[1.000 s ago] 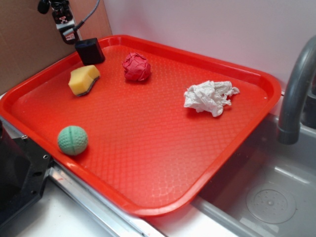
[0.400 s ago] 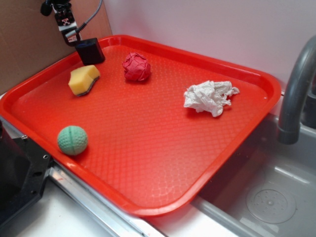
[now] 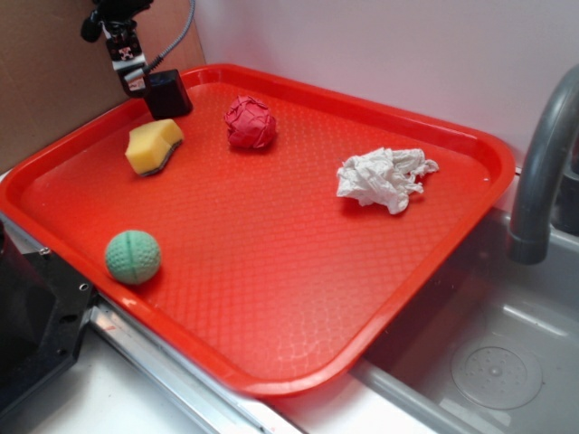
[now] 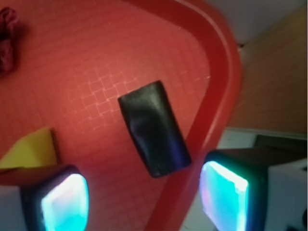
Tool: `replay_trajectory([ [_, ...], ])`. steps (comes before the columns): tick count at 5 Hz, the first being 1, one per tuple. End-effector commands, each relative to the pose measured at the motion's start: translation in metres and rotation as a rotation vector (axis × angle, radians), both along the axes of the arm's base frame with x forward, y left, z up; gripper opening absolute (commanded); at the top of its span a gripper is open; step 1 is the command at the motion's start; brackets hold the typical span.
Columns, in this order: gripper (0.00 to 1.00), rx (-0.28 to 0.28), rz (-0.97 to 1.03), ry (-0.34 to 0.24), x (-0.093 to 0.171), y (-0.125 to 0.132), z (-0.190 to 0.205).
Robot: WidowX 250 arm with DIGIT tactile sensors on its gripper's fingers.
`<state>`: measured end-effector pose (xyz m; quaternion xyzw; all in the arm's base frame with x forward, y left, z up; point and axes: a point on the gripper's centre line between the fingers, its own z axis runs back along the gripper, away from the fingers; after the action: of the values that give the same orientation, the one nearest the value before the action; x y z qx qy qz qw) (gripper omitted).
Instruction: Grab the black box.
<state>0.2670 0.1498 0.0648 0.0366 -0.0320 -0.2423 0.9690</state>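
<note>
Red tray [image 3: 298,298]: fills the frame's centre. Black box [image 3: 168,94]: upper left of frame, lying inside the tray's far corner, near the yellow sponge [image 3: 152,146]. Gripper [image 4: 144,192]: hangs above the box, pads spread wide, grasping nothing.

- We log tray [image 3: 271,271]: red w/ waffle grid.
- Black box [image 4: 154,127]: matte black.
- Sponge [image 3: 152,145]: yellow, dark underside.
- Ball [image 3: 133,256]: green, ribbed.
- Paper wads: one red [image 3: 251,122], one white [image 3: 384,178].
- Finger pads [image 4: 65,202]: glowing cyan.
</note>
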Motion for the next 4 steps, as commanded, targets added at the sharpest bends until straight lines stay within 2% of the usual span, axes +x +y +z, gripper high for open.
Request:
replay_trajectory([
  [1, 1.00, 0.049, -0.101, -0.081, 0.017, -0.022, 0.018],
  [4, 1.00, 0.043, -0.134, -0.113, 0.021, -0.036, 0.026],
])
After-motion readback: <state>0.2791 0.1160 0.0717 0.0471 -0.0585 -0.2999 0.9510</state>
